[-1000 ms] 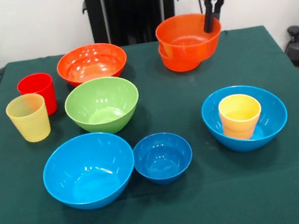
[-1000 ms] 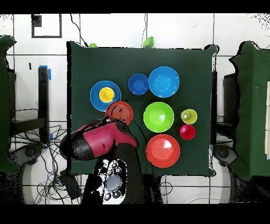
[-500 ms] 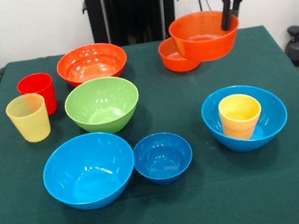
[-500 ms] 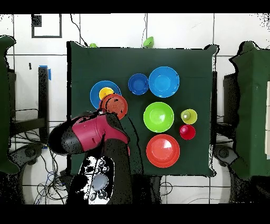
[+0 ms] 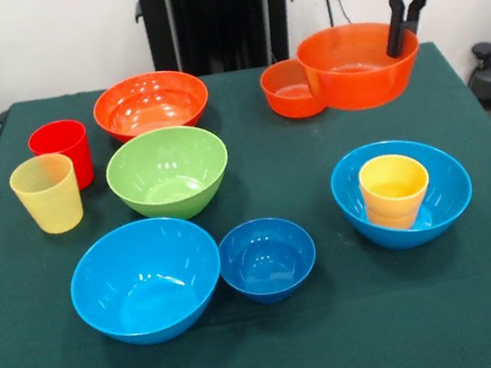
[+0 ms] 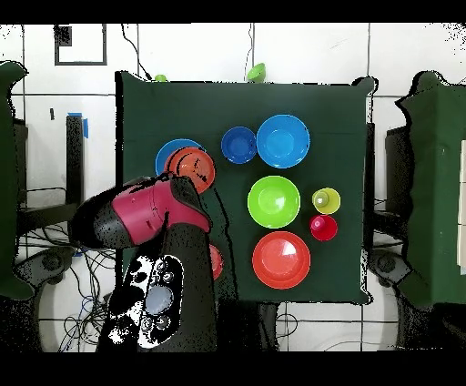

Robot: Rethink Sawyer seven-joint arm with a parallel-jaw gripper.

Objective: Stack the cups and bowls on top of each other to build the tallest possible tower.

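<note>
While the carried bowl hangs clear of the cloth, the rest of the bench sits as follows, near to far in the front view. Toward the near edge, a large light-blue bowl point(image 5: 146, 279) with a small dark-blue bowl point(image 5: 268, 258) just beside it. Right of these, the second large light-blue bowl point(image 5: 403, 193), evidently the tower base, holds the yellow-orange nested cups point(image 5: 394, 190). Mid-bench: large green bowl point(image 5: 168, 172); near the left edge a pale yellow cup point(image 5: 46, 193) just in front of a red cup point(image 5: 62, 151). Along the far edge: large orange bowl point(image 5: 150, 103), and a small orange bowl point(image 5: 291, 89) resting on the cloth. Toward the far right corner the gripper point(image 5: 406, 21) holds a larger orange bowl point(image 5: 359, 64) aloft, fingers clamped on its rim, one finger inside the wall; it overlaps the resting bowl in the picture, but contact cannot be judged. Overhead view places the held bowl over most of the base bowl. Risks, as judgement: a one-sided rim pinch lets the bowl tilt or slip during travel; lowering off-centre onto the narrower cups could leave it canted or tip the cups; a low swing could clip the resting orange bowl.
</note>
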